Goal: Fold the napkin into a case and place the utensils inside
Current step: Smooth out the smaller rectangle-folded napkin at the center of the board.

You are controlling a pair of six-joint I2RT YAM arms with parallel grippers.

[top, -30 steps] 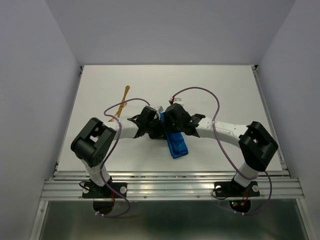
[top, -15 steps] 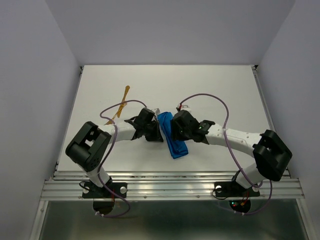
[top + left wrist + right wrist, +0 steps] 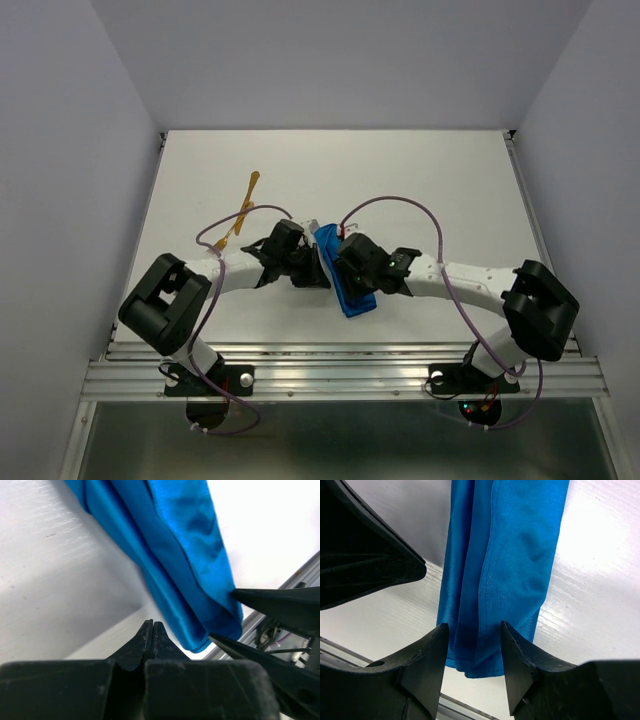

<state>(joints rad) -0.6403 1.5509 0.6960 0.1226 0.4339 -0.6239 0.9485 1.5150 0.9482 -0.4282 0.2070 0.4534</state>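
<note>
The bright blue napkin (image 3: 350, 290) lies folded into a narrow strip, a case, at the table's middle, running toward the near edge. In the right wrist view my right gripper (image 3: 474, 630) is open, one finger on each side over the near end of the napkin (image 3: 505, 565). My left gripper (image 3: 152, 630) is shut on nothing, its tips just beside the left edge of the napkin (image 3: 170, 555). From above, the left gripper (image 3: 322, 278) and the right gripper (image 3: 350, 285) stand close together. The golden utensils (image 3: 246, 207) lie apart to the far left, crossed.
The metal rail (image 3: 340, 352) runs along the near table edge, just beyond the napkin's end. A purple cable (image 3: 400, 200) loops above each arm. Bare white tabletop (image 3: 450, 180) stretches behind and to the right.
My right gripper has slid along the napkin toward its near end and its jaws have narrowed a little. The left arm has shifted slightly left, its gripper still shut.
</note>
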